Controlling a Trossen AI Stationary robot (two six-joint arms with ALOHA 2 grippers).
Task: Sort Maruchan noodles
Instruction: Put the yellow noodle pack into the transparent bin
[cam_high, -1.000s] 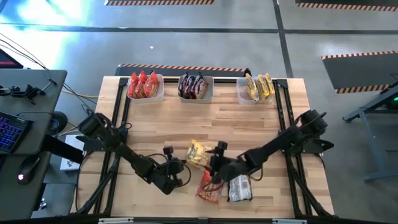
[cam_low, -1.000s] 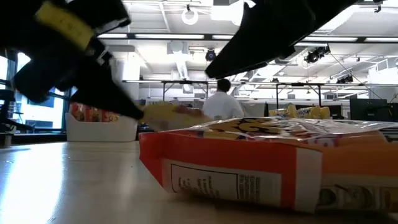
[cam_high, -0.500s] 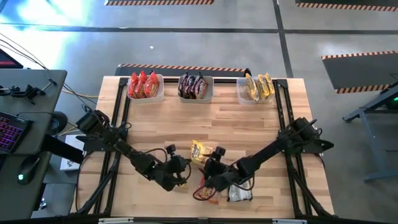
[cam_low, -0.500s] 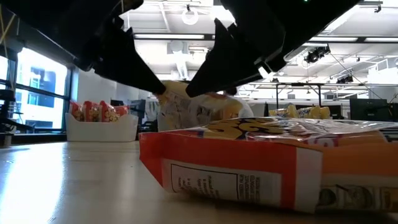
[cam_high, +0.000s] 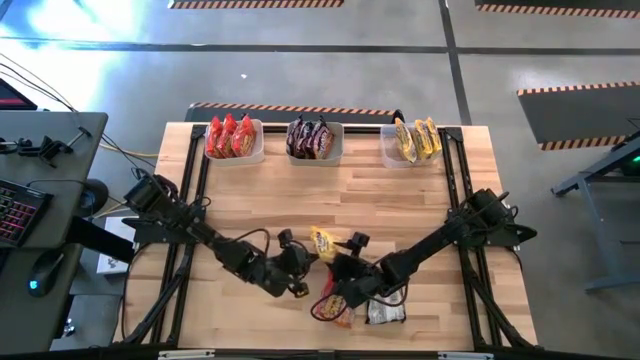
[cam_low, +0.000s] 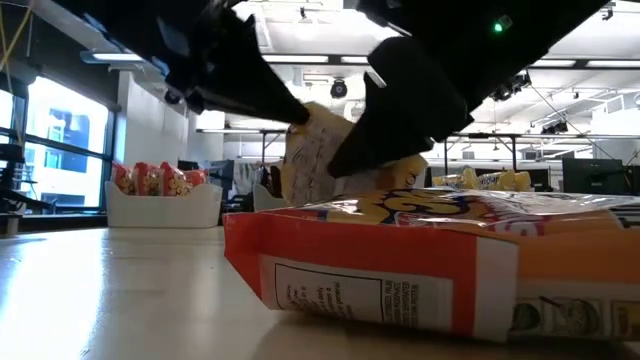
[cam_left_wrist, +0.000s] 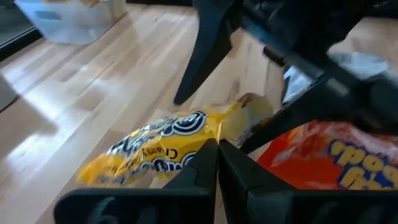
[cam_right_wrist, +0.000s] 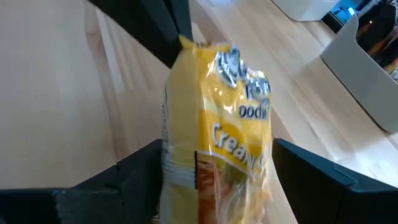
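A yellow noodle packet (cam_high: 322, 243) stands tipped up between my two grippers near the table's near middle; it also shows in the low view (cam_low: 318, 160) and in the right wrist view (cam_right_wrist: 217, 124). My left gripper (cam_high: 306, 258) is shut on it. My right gripper (cam_high: 340, 262) is open, with one finger on either side of the packet (cam_right_wrist: 216, 146); whether they touch it I cannot tell. A red-orange packet (cam_high: 333, 308) and a silver-and-dark packet (cam_high: 385, 312) lie flat on the table under the right arm. My left gripper (cam_left_wrist: 217, 163) pinches the yellow packet's edge (cam_left_wrist: 198, 155) between its two shut fingers, near a top corner (cam_right_wrist: 186, 45). The fingers slant down from the table's left. The packet stands raised on edge; the red-orange packet (cam_low: 400, 270) hides its lower end in the low view.
Three pale bins stand along the far edge: one with red packets (cam_high: 234, 140), one with dark packets (cam_high: 315, 140), one with yellow packets (cam_high: 412, 140). Bare wood (cam_high: 380, 200) lies between the bins and the grippers. Desks show in the room beyond.
My left gripper has moved toward the table's right and kept hold of the yellow packet, which has tipped up from lying flat to standing on edge. My right gripper has stayed close to the packet.
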